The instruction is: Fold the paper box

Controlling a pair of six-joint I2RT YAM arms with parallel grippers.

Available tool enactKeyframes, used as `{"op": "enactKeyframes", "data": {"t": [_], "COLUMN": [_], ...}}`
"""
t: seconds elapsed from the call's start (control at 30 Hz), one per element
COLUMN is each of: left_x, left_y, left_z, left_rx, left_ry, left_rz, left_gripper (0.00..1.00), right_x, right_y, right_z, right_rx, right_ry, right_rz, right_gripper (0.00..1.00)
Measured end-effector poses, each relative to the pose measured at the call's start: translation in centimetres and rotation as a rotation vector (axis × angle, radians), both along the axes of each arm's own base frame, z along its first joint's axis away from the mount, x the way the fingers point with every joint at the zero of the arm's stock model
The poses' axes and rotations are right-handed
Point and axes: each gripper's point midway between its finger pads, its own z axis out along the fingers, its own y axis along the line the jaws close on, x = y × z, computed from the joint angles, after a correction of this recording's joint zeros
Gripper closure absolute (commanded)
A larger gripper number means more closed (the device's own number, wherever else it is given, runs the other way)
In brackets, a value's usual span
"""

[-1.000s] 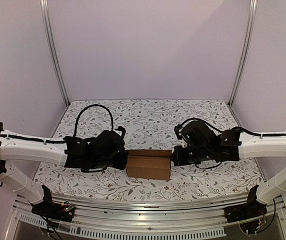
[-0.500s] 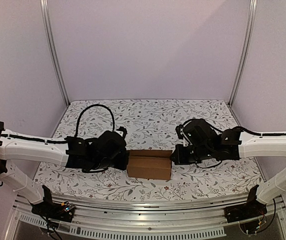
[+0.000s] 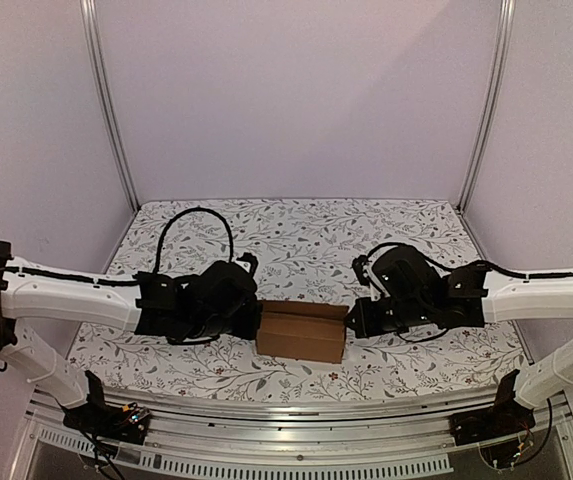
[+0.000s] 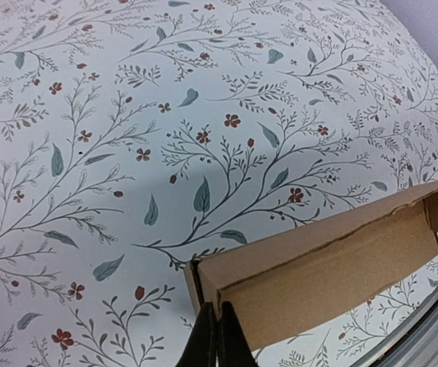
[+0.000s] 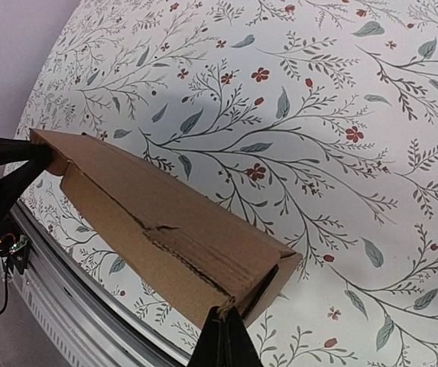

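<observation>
Paper box ends pinched by left gripper and right gripper near table edge.

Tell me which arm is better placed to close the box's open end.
Right, probably: right pincer pinches the paper box at its gaping end; left pincer holds the opposite end.

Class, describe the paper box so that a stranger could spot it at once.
Start at the flower-patterned table and look near the middle of its front edge. There the paper box is pinched at its ends by the left pincer and right pincer. It alone is plain brown.
</observation>
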Motion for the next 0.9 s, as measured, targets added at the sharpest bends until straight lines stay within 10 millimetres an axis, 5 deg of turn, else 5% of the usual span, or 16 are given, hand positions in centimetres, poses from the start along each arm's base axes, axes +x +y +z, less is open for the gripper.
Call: {"op": "enactKeyframes", "data": {"t": [0.9], "left_x": [0.3], "left_y": [-1.1], "left_z": [0.0], "left_rx": [0.010], "left_ry": [0.013], "left_rz": [-0.009], "left_gripper": [1.00], "right_x": [-0.6], "right_y": [-1.1], "right_z": [-0.1], "right_rx": [0.016], "right_ry": [-0.030], "right_rz": [0.009], "right_gripper": [1.00]}}
